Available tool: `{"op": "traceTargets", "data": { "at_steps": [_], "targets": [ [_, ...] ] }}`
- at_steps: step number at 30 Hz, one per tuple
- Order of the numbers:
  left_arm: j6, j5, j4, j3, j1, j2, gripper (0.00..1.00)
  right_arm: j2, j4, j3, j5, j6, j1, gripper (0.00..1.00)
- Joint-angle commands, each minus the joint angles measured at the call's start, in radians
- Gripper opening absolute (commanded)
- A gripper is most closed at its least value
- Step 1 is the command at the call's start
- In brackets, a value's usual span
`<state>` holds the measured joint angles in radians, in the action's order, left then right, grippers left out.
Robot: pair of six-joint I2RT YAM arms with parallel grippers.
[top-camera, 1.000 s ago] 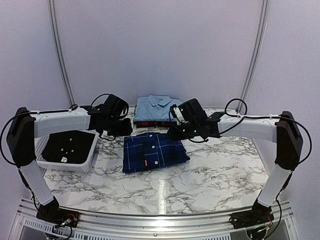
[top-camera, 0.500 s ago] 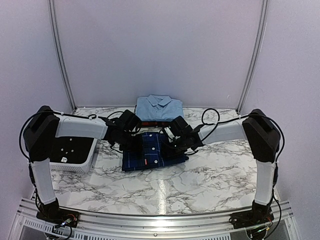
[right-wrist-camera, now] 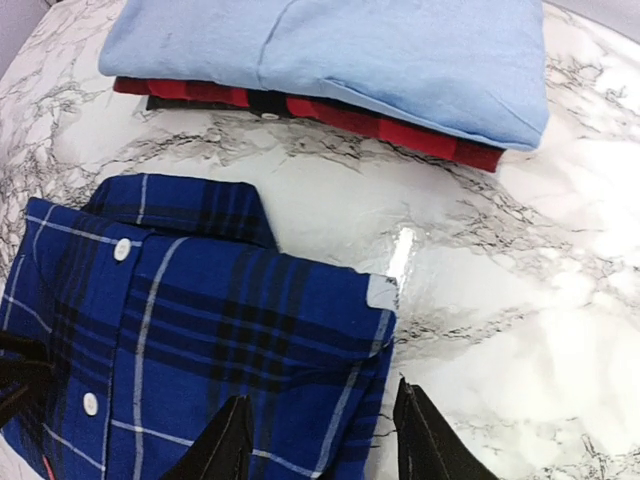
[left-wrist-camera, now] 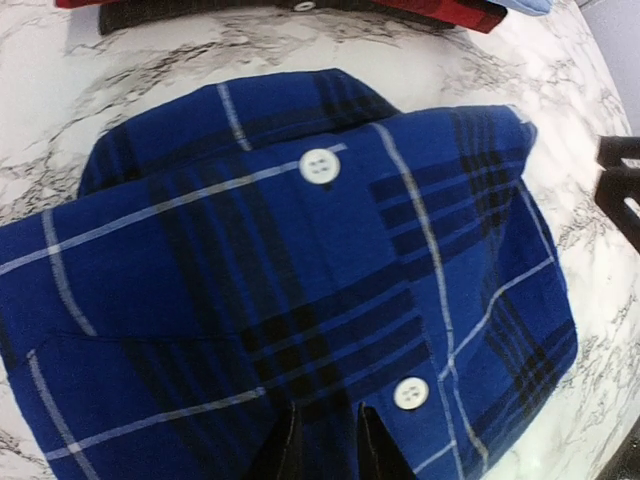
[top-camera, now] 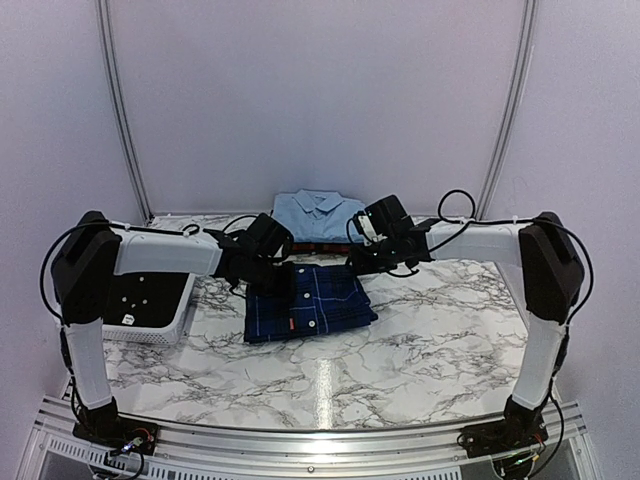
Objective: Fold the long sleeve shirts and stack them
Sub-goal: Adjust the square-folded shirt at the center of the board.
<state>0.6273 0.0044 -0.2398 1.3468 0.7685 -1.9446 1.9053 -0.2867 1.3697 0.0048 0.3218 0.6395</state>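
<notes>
A folded navy plaid shirt (top-camera: 312, 302) lies mid-table. Behind it, the light blue shirt (top-camera: 318, 213) rests on the red-and-black plaid shirt (top-camera: 300, 246). My left gripper (top-camera: 270, 268) sits low at the navy shirt's far left part. In the left wrist view its jaws (left-wrist-camera: 326, 406) are almost together, with navy cloth (left-wrist-camera: 300, 250) below them. My right gripper (top-camera: 364, 262) hovers at the shirt's far right corner. There (right-wrist-camera: 321, 388) it stands open, one finger over the navy cloth (right-wrist-camera: 200, 300) and one over bare marble. The stacked light blue shirt (right-wrist-camera: 330, 50) lies just beyond.
A white slotted basket (top-camera: 150, 327) holding something dark stands at the left edge of the marble table (top-camera: 440, 340). The stack of two shirts sits close behind both grippers. Grey walls and frame posts close off the back.
Both arms dropped onto the navy shirt, then the right one drew back. The left jaws narrowed above the cloth. The right jaws opened partway.
</notes>
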Motion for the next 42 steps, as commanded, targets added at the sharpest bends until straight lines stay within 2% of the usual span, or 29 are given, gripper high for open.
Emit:
{"op": "traceTargets", "data": {
  "at_steps": [1, 4, 9, 16, 24, 26, 29, 31, 35, 42],
  "targets": [
    [0.019, -0.023, 0.006, 0.059, 0.035, -0.036, 0.21, 0.043, -0.001, 0.018, -0.027, -0.015, -0.041, 0.46],
    [0.024, -0.022, 0.006, 0.084, 0.045, -0.062, 0.21, 0.059, 0.061, 0.005, -0.085, -0.024, -0.082, 0.52],
    [0.030, -0.016, 0.003, 0.104, 0.057, -0.082, 0.20, 0.116, 0.140, 0.028, -0.241, -0.012, -0.127, 0.52],
    [0.038, -0.007, -0.005, 0.105, 0.077, -0.079, 0.19, 0.184, 0.189, 0.070, -0.341, 0.035, -0.152, 0.42],
    [0.044, 0.031, -0.015, 0.077, 0.134, -0.057, 0.19, 0.202, 0.214, 0.084, -0.349, 0.061, -0.152, 0.35],
    [0.043, 0.030, -0.015, 0.068, 0.142, -0.060, 0.19, 0.202, 0.214, 0.091, -0.340, 0.061, -0.152, 0.29],
    [0.041, 0.039, -0.015, 0.055, 0.145, -0.075, 0.18, 0.195, 0.207, 0.108, -0.336, 0.063, -0.153, 0.09],
    [0.038, 0.040, -0.015, 0.044, 0.146, -0.080, 0.18, 0.181, 0.202, 0.118, -0.325, 0.066, -0.152, 0.02],
    [0.020, 0.044, -0.016, 0.016, 0.146, -0.083, 0.17, 0.190, 0.151, 0.168, -0.281, 0.061, -0.152, 0.00],
    [0.000, 0.055, -0.016, 0.004, 0.147, -0.095, 0.17, 0.314, 0.093, 0.271, -0.273, 0.062, -0.152, 0.00]
  ]
}}
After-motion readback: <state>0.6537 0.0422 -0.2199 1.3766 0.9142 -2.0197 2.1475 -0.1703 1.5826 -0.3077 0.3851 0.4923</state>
